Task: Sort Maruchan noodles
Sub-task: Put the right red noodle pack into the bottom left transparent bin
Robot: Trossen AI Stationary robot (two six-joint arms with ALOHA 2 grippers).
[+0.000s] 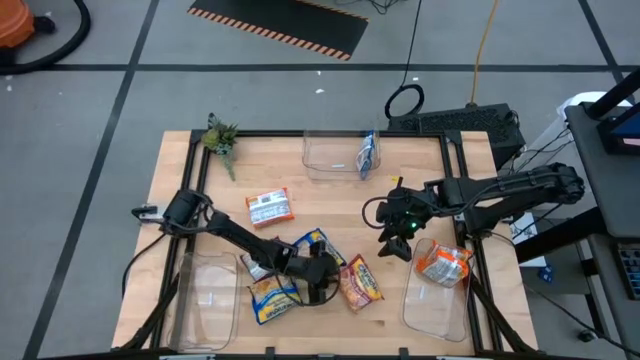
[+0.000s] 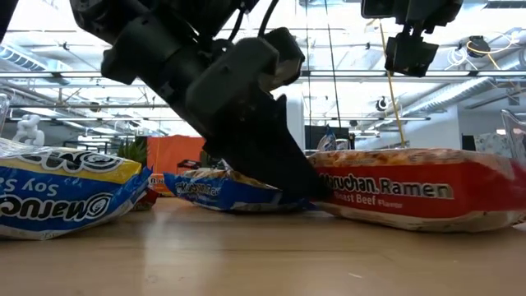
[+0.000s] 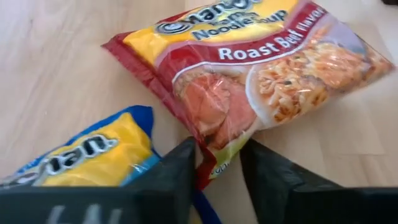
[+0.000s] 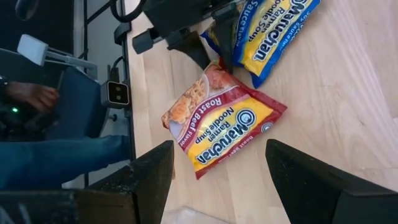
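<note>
A red Roast Beef noodle packet [image 1: 361, 284] lies flat on the table's near middle. My left gripper [image 3: 217, 149] is closing on its end. Two blue-and-yellow packets [image 1: 272, 298] [image 1: 318, 244] lie flat beside it, and a white packet [image 1: 255, 266] lies partly under my left arm. An orange-and-white packet [image 1: 268, 207] lies farther back. My right gripper [image 1: 395, 245] hangs open above the table, to the right of the pile and holding nothing. It looks down on the red packet [image 4: 217, 127]. My left gripper has the red packet between its two closing fingers, at the corner of the crimped end [image 3: 212, 167] that faces the table's left. The fingers slant down at it from the table's left. The packet lies flat on the table [image 2: 394, 193].
A clear bin [image 1: 432, 305] at the near right holds an orange packet [image 1: 443, 264]. Another clear bin [image 1: 205, 295] stands at the near left. A third [image 1: 335, 155] at the far middle holds a blue packet [image 1: 367, 153]. A small green plant [image 1: 221, 138] lies at the far left.
</note>
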